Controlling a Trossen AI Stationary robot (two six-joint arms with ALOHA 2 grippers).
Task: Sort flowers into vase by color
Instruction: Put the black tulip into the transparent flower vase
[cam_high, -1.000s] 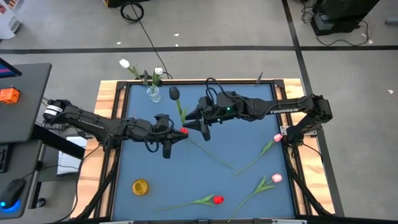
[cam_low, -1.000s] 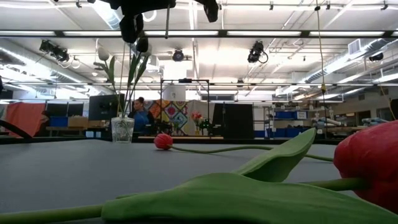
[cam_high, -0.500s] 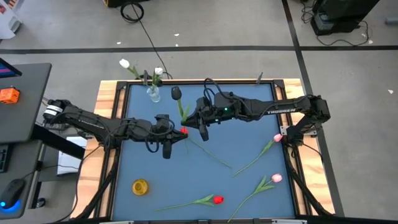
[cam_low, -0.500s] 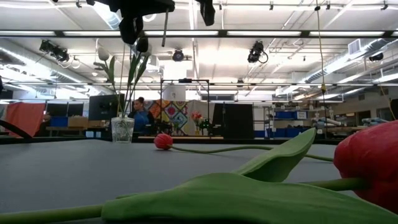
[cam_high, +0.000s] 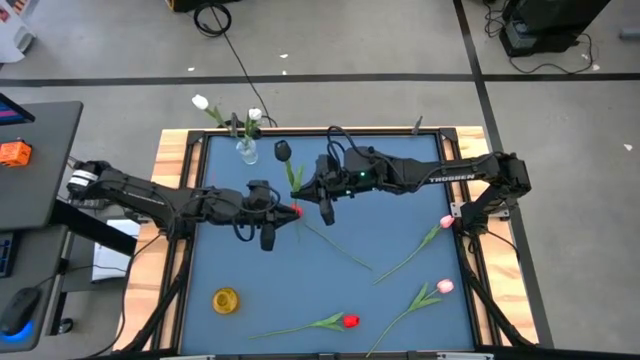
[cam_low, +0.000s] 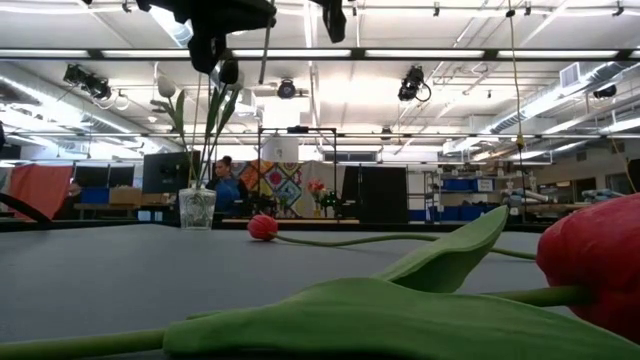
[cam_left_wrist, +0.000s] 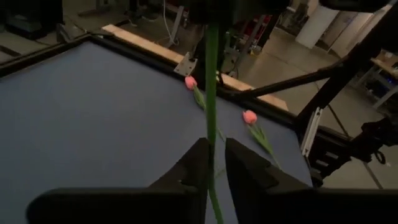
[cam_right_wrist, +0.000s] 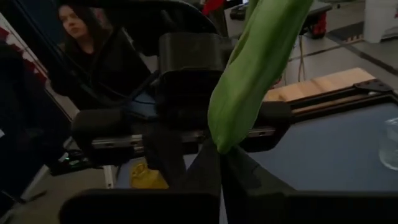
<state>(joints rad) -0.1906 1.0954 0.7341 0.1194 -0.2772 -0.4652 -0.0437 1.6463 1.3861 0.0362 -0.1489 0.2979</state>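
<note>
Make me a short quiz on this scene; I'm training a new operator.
1. True or false: the vase holds two white tulips.
2. How many pink tulips lie on the table? A one, B two, C three.
3. What is the right hand shut on?

Key: 1 true. 2 B. 3 the stem of the black tulip, held above the table.
</note>
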